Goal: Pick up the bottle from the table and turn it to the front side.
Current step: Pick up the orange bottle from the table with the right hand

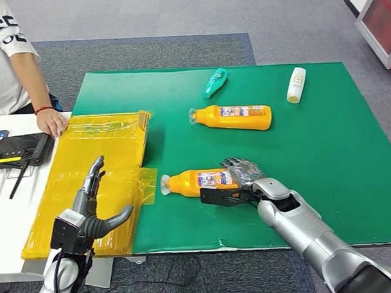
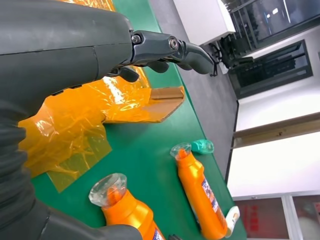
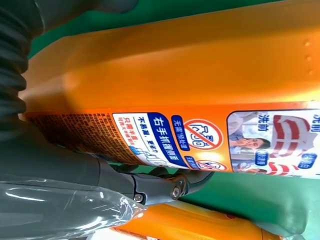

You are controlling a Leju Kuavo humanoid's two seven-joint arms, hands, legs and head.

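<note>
Near orange bottle (image 1: 197, 181): lying flat on the green mat (image 1: 329, 148), close to the worktop's near edge. Long axis parallel to that edge, clear cap toward the yellow film (image 1: 106, 149), base toward the right robot hand (image 1: 238, 174). Right robot hand: placed over the base end, fingers open around the body. Left robot hand (image 1: 91, 208): open, holding nothing, above the film, farther off. Second orange bottle (image 1: 233, 117): well apart, mid-mat. Lift and roll about the long axis judged next.

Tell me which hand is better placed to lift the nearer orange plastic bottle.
Right. The right hand is already at the base of the nearer orange plastic bottle lying on the green mat. The left hand hovers open over the yellow plastic sheet, away from it.
</note>
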